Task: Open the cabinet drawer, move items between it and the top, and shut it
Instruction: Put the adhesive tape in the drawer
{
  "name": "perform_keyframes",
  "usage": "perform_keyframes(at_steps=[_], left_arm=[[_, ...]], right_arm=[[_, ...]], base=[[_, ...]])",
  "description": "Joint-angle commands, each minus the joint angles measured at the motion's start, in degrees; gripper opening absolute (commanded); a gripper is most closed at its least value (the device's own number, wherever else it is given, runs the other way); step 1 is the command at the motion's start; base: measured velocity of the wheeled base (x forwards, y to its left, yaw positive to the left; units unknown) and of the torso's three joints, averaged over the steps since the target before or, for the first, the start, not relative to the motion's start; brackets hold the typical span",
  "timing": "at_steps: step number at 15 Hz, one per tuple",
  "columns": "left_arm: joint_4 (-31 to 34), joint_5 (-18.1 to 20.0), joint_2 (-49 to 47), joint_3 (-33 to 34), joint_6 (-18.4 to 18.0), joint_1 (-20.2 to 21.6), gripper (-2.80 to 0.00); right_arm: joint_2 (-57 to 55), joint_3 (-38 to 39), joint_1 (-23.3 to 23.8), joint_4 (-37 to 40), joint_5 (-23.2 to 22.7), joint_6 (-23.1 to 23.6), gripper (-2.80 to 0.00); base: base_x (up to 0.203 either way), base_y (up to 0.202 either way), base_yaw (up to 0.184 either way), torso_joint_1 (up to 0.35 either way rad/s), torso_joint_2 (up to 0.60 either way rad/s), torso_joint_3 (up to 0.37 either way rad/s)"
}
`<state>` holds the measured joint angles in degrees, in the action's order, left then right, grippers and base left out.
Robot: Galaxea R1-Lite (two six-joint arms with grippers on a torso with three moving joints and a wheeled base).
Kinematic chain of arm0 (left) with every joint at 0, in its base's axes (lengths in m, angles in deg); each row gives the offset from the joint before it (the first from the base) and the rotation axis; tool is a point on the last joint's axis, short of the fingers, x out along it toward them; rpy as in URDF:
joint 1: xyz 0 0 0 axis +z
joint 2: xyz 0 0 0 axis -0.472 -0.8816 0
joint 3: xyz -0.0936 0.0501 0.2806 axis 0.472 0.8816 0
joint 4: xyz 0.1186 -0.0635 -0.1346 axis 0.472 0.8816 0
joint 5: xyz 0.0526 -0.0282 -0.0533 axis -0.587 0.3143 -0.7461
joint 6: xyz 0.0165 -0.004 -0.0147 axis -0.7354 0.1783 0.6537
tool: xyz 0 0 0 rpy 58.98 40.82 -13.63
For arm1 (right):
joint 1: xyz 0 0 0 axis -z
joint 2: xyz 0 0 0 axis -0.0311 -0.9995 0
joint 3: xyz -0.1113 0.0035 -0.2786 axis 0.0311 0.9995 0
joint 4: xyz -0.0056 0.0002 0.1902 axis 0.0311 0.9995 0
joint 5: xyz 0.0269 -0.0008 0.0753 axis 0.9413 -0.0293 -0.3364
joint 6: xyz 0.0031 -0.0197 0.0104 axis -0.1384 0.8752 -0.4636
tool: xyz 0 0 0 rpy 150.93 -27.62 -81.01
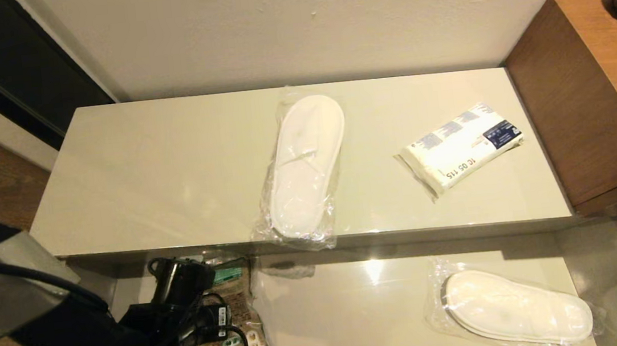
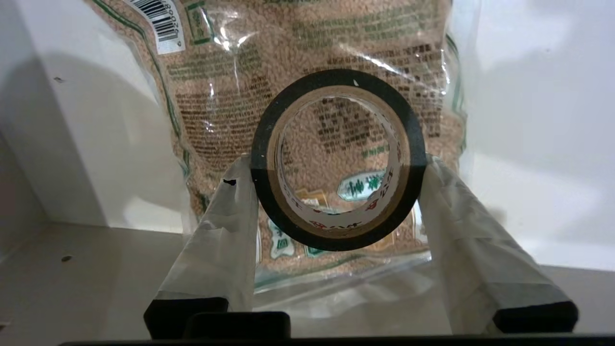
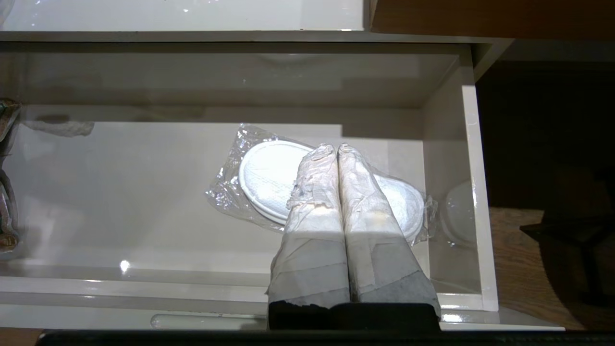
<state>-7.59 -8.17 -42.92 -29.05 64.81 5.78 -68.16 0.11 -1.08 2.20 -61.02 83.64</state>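
Observation:
The cabinet drawer [image 1: 357, 305] stands pulled open below the top [image 1: 170, 170]. My left gripper [image 2: 336, 161] is down in the drawer's left end, around the black tape roll [image 2: 336, 240], one finger on each side of it, above the brown printed bag [image 2: 226, 96]. One wrapped white slipper [image 1: 305, 165] and the white packet with blue print [image 1: 463, 145] lie on the top. A second wrapped slipper [image 1: 518, 308] lies in the drawer's right half. My right gripper [image 3: 337, 148] hovers shut and empty above that slipper [image 3: 264, 178]; it is outside the head view.
The brown printed bag [image 1: 229, 342] lies in the drawer's left part under my left arm [image 1: 178, 301]. A taller brown wooden unit [image 1: 593, 97] stands against the cabinet's right end. The drawer's right side wall [image 3: 447, 192] is close to the slipper.

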Motion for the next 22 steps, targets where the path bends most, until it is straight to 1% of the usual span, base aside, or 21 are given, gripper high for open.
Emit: perform_keyframes(at_steps=[1, 2, 7, 10, 12, 13, 15, 16, 18, 19, 21, 22], left_arm=[[-0.32, -1.01, -1.35, -0.37, 0.19, -0.03, -2.08], [-0.32, -1.01, -0.97, -0.17, 0.25, -0.03, 0.00], [-0.26, -1.01, 2.23, 3.47, 0.37, -0.26, 0.00], [0.37, -1.04, 7.75, 5.95, -0.14, -0.96, 0.00], [3.34, -1.07, 14.24, 5.72, -0.98, -0.99, 0.00], [6.58, -0.91, 18.57, 4.89, -1.74, -0.99, 0.00], [16.92, 0.21, 26.94, 0.13, -2.93, -0.99, 0.00], [22.82, 1.51, 29.87, -4.36, -3.24, -1.00, 0.00], [34.82, 5.42, 34.85, -13.49, -3.61, -1.00, 0.00], [38.51, 7.22, 36.19, -16.23, -3.74, -1.00, 0.00], [40.28, 8.50, 36.15, -19.70, -3.84, -1.00, 0.00], [40.55, 8.57, 36.00, -20.67, -3.85, -1.08, -1.67]], right_arm=[[-0.05, 0.00, 0.00, -0.01, -0.01, 0.04, -2.80], [-0.05, 0.00, 0.00, -0.01, -0.01, 0.04, -2.80], [-0.05, 0.00, 0.00, -0.01, -0.01, 0.04, -2.80], [-0.05, 0.00, 0.00, -0.01, -0.01, 0.04, -2.80], [-0.05, 0.00, 0.00, -0.01, -0.01, 0.04, -2.80], [-0.05, 0.00, 0.00, -0.01, -0.01, 0.04, -2.80], [-0.05, 0.00, 0.00, -0.01, -0.01, -0.05, -2.80], [-0.05, 0.00, 0.00, -0.01, -0.01, 0.04, -2.80], [-0.05, 0.00, 0.00, -0.01, -0.01, -0.03, -2.80], [-0.05, 0.00, 0.00, -0.01, -0.01, 0.04, -2.80], [-0.05, 0.00, 0.00, -0.01, -0.01, -0.05, -2.80], [-0.05, 0.00, 0.00, -0.01, -0.01, 0.04, -2.80]], base=[[0.000, 0.000, 0.000, 0.000, 0.00, 0.000], [0.000, 0.000, 0.000, 0.000, 0.00, 0.000], [0.000, 0.000, 0.000, 0.000, 0.00, 0.000], [0.000, 0.000, 0.000, 0.000, 0.00, 0.000], [0.000, 0.000, 0.000, 0.000, 0.00, 0.000], [0.000, 0.000, 0.000, 0.000, 0.00, 0.000], [0.000, 0.000, 0.000, 0.000, 0.00, 0.000], [0.000, 0.000, 0.000, 0.000, 0.00, 0.000], [0.000, 0.000, 0.000, 0.000, 0.00, 0.000], [0.000, 0.000, 0.000, 0.000, 0.00, 0.000], [0.000, 0.000, 0.000, 0.000, 0.00, 0.000], [0.000, 0.000, 0.000, 0.000, 0.00, 0.000]])
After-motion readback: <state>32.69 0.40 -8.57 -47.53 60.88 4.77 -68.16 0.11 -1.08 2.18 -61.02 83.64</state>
